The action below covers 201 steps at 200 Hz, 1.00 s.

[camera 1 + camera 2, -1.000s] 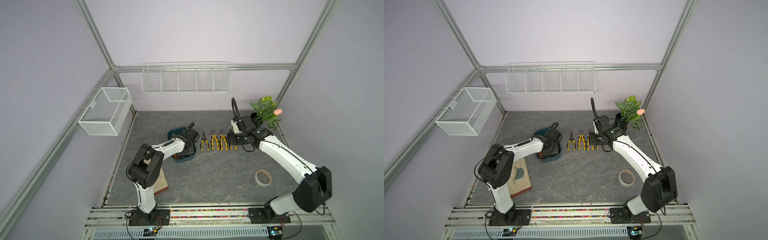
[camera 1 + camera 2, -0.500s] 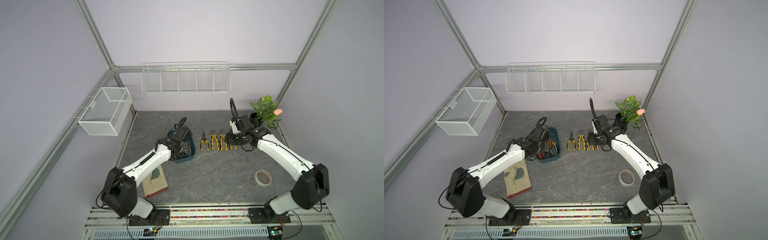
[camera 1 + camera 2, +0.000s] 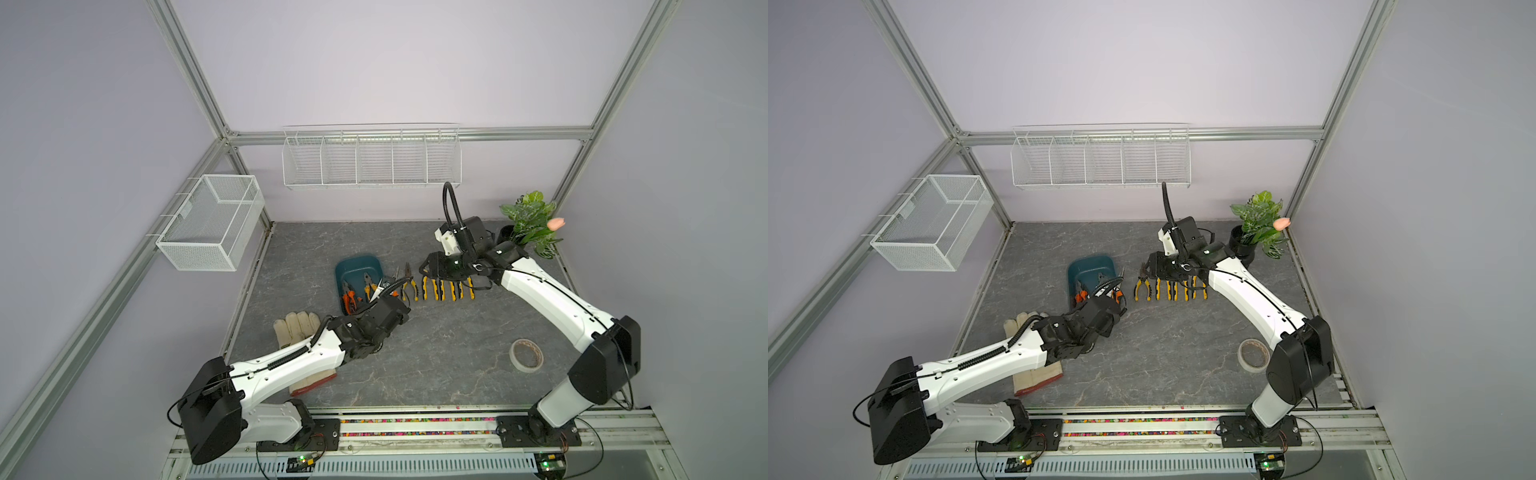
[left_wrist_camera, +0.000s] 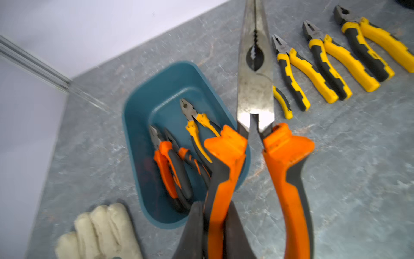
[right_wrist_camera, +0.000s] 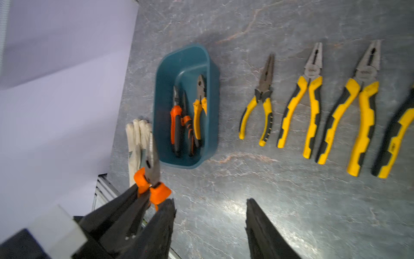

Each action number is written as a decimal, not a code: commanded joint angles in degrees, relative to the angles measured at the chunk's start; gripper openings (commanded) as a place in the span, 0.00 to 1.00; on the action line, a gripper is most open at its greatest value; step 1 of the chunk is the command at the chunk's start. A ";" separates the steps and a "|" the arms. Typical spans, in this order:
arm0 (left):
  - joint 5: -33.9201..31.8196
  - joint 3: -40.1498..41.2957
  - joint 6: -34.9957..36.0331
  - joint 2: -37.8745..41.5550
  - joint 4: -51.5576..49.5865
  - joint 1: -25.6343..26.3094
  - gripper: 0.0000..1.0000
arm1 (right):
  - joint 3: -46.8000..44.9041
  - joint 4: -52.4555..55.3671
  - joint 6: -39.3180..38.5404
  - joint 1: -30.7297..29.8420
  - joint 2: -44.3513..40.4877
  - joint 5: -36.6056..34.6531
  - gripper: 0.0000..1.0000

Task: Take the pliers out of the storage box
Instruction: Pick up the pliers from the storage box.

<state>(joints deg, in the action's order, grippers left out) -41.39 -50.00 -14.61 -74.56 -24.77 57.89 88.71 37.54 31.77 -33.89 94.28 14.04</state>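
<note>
In both top views you see the teal storage box on the bench, beside a row of yellow-handled pliers whose heads lie under your right fingers. The left wrist view shows your left fingers clamped on one handle of orange-handled long-nose pliers held above the bench, three more pliers lying in the box. The right wrist view shows the right fingers apart and empty.

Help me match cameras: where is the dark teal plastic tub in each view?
Top view: teal tub mid-floor, beside yellow-handled pliers row.
Top view: tub, likewise.
Left wrist: tub behind held orange-handled pliers.
Right wrist: tub between row and white fabric glove.
Shared landmark: that glove.
</note>
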 commanded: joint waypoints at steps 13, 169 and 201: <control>-11.48 -1.97 3.08 -2.55 5.36 3.34 0.00 | 6.30 2.90 3.60 -2.49 4.53 1.07 0.54; -12.14 -4.69 4.31 -5.73 8.01 3.72 0.00 | 15.02 7.33 9.53 -8.52 14.06 -7.07 0.47; -13.20 -6.32 3.91 -7.55 6.95 3.72 0.00 | 11.87 5.59 11.34 -9.25 12.25 -8.39 0.37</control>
<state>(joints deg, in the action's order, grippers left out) -51.72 -52.69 -10.24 -81.08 -19.44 61.52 103.39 43.48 41.21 -42.11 108.55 6.90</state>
